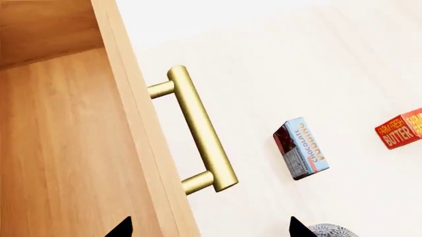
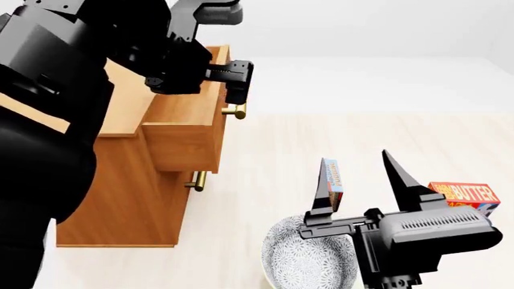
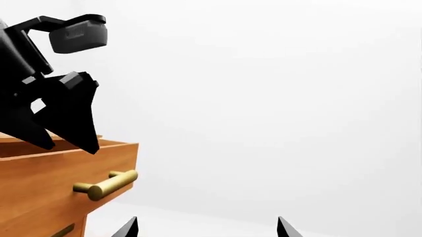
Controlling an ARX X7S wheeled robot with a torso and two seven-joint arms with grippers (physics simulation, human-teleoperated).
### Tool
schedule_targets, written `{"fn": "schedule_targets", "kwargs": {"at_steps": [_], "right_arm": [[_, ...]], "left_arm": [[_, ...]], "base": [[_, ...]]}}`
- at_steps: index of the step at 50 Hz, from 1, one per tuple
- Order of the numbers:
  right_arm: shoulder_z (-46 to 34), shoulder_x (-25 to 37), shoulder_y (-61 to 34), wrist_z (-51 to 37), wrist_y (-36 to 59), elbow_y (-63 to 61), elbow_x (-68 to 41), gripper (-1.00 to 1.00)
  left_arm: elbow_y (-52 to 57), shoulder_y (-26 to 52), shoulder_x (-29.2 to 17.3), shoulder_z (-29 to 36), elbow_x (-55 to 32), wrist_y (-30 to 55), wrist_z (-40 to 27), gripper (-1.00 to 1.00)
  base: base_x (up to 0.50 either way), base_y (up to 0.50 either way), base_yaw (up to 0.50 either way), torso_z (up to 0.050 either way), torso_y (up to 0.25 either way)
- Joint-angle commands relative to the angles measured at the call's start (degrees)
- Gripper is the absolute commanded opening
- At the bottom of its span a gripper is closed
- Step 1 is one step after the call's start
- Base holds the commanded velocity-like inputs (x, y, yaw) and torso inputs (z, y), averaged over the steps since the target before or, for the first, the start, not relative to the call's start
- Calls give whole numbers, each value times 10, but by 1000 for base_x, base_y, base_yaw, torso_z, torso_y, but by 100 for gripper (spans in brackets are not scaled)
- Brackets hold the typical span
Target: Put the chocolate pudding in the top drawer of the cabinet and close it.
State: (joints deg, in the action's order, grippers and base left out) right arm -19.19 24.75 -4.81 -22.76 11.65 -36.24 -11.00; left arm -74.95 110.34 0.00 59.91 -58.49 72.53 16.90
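Right gripper (image 2: pixel 362 180), black, two pointed fingers spread wide with nothing between them, sits at lower right of the head view, fingertips up, just in front of the chocolate pudding (image 2: pixel 333 182): a thin dark red-brown box with a light blue edge, standing on edge on the pale floor. Judged: jaws are parted this far to straddle the box's narrow faces; not yet touching it.

Left gripper (image 2: pixel 237 81), upper left of the head view, hangs above the front edge of the top drawer (image 2: pixel 180 135), a light wood box pulled well out of the boxy light brown cabinet (image 2: pixel 120 198). Its fingers appear apart, holding nothing; the horizontal brass bar handle (image 1: pixel 197 129) is free. Probably parked there to push the drawer shut later.

Red-orange butter box (image 2: pixel 464 195) lies at right, apart from the pudding. Grey-patterned bowl (image 2: pixel 309 259) at lower centre, near the pudding.
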Motion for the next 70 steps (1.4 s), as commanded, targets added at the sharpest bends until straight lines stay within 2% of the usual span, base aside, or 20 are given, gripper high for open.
{"fn": "schedule_targets", "kwargs": {"at_steps": [1, 6, 13, 18, 37, 45, 48, 52, 63, 70], "right_arm": [[0, 1, 3, -4, -3, -3, 0, 100], [0, 1, 4, -3, -7, -2, -2, 100], [3, 3, 9, -4, -13, -4, -5, 100], [4, 4, 10, -5, -14, -6, -6, 100], [3, 4, 13, -10, -17, -4, -5, 100], [4, 5, 16, -11, -22, -1, -6, 100], [5, 5, 17, -12, -26, 1, -7, 100], [6, 6, 20, -12, -30, 2, -8, 100], [4, 5, 18, -12, -31, 5, -9, 100], [-1, 5, 14, -10, -29, 7, -9, 100]], "left_arm": [[0, -35, 0, 54, -79, -31, -40, 100], [0, -34, 0, 85, -120, -33, -56, 100], [2, -24, 0, 203, -232, -51, -55, 100], [3, -20, 0, 256, -287, -60, -55, 100], [0, -30, 0, 334, -379, -76, -55, 100], [0, -27, 0, 465, -509, -105, -51, 100], [0, -30, 0, 491, -532, -111, -47, 100], [0, -35, 0, 485, -525, -112, -46, 100], [20, -32, 0, 356, -381, -102, -12, 100], [46, -23, 0, 313, -340, -105, -4, 100]], "base": [[0, 0, 0, 0, 0], [0, 0, 0, 0, 0], [0, 0, 0, 0, 0], [0, 0, 0, 0, 0], [0, 0, 0, 0, 0], [0, 0, 0, 0, 0], [0, 0, 0, 0, 0], [0, 0, 0, 0, 0], [0, 0, 0, 0, 0], [0, 0, 0, 0, 0]]}}
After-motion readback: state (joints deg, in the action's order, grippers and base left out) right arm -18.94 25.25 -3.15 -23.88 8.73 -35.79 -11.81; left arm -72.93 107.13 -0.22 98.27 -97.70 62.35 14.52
